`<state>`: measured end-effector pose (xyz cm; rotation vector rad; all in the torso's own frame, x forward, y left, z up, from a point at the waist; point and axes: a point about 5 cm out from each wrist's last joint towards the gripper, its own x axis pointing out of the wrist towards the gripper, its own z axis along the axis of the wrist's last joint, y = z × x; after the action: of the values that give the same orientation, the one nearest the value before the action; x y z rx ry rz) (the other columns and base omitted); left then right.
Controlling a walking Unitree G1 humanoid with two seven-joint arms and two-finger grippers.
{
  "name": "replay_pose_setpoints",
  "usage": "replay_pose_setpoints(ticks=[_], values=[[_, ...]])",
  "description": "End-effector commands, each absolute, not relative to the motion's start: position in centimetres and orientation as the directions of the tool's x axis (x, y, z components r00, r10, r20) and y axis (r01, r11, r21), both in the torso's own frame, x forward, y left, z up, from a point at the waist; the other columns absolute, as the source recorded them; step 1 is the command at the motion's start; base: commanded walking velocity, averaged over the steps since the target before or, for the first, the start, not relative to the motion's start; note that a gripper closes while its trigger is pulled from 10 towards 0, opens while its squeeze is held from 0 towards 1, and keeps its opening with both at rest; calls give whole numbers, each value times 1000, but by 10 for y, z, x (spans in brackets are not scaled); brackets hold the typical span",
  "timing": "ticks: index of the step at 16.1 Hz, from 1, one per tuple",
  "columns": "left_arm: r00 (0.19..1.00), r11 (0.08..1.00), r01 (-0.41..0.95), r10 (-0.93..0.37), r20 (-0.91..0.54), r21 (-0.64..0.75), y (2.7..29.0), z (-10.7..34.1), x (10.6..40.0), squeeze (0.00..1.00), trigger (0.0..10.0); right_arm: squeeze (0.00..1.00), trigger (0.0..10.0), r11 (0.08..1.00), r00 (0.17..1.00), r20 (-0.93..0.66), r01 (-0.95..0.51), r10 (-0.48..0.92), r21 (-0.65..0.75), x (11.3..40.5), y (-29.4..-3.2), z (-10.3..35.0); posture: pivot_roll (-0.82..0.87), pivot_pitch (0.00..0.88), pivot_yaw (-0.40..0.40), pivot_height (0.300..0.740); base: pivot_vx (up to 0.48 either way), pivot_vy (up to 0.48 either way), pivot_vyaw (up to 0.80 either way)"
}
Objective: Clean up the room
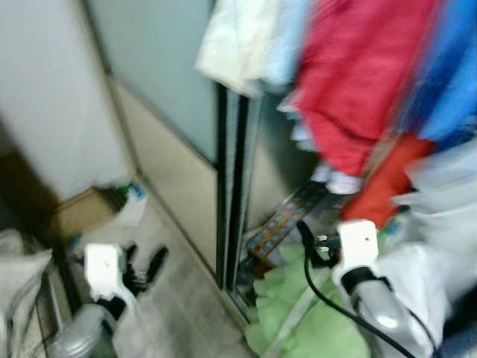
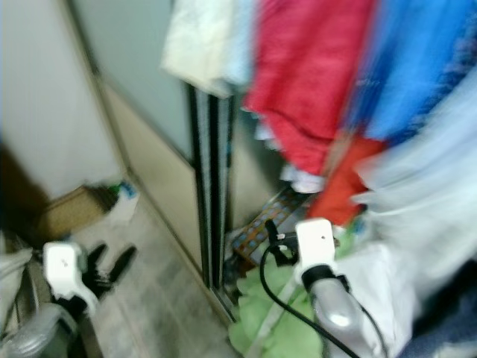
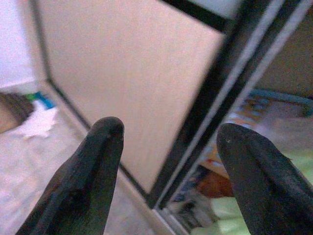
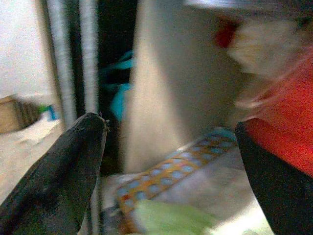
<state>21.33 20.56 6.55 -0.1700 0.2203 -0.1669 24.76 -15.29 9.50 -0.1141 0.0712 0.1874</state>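
Observation:
The picture is blurred. My left gripper (image 1: 145, 262) hangs low on the left above the pale floor, open with nothing between its fingers (image 3: 98, 161). My right gripper (image 1: 317, 240) is held near the wardrobe opening, open and empty, its fingers (image 4: 73, 161) pointing at a patterned orange-and-blue item (image 4: 166, 176). A green cloth (image 1: 298, 313) lies crumpled on the floor under the right arm. A crumpled white piece (image 1: 133, 212) lies on the floor by the far corner. Red clothes (image 1: 358, 82) hang above.
A sliding door with a black frame (image 1: 229, 194) stands straight ahead. White (image 1: 231, 45) and blue clothes (image 1: 455, 82) hang with the red ones. A cardboard box (image 1: 78, 212) sits by the wall at left. A pale bag (image 1: 19, 268) is at the lower left.

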Motion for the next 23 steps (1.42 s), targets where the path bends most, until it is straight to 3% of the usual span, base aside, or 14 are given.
replay_pose_setpoints(ticks=[1, 8, 9, 11, 15, 19, 23], values=[[960, 971, 156, -192, -204, -181, 201, 65, 212, 0, 10000, 0, 10000, 978, 982, -82, -176, 168, -111, 249, -159, 94, 32, 0, -52, 740, 0, 0, 800], [950, 969, 184, -218, -222, -164, 192, 62, 207, 0, 10000, 0, 10000, 986, 987, -74, -149, 144, -79, 252, -159, 90, 44, 0, -11, 740, 0, 0, 764], [939, 962, 231, -259, -226, -144, 188, 63, 211, 0, 10000, 0, 10000, 995, 996, -53, -79, 75, -58, 257, -163, 89, 43, 0, 38, 740, 0, 0, 0], [933, 956, 256, -283, -222, -142, 187, 66, 217, 0, 10000, 0, 10000, 997, 997, -48, -61, 59, -50, 259, -161, 88, 39, 0, 53, 740, 0, 0, 0], [947, 963, 230, -255, -194, -143, 193, 73, 230, 0, 10000, 0, 10000, 993, 995, -37, -91, 88, -80, 259, -159, 91, 25, 0, 12, 740, 0, 0, 123], [960, 972, 171, -201, -194, -162, 193, 67, 219, 0, 10000, 0, 10000, 979, 986, -50, -162, 156, -124, 263, -161, 94, 38, 0, -57, 740, 0, 0, 800], [963, 974, 154, -186, -197, -165, 192, 68, 215, 0, 10000, 0, 10000, 974, 981, -54, -191, 186, -124, 266, -157, 95, 46, 0, -75, 740, 0, 0, 800]])
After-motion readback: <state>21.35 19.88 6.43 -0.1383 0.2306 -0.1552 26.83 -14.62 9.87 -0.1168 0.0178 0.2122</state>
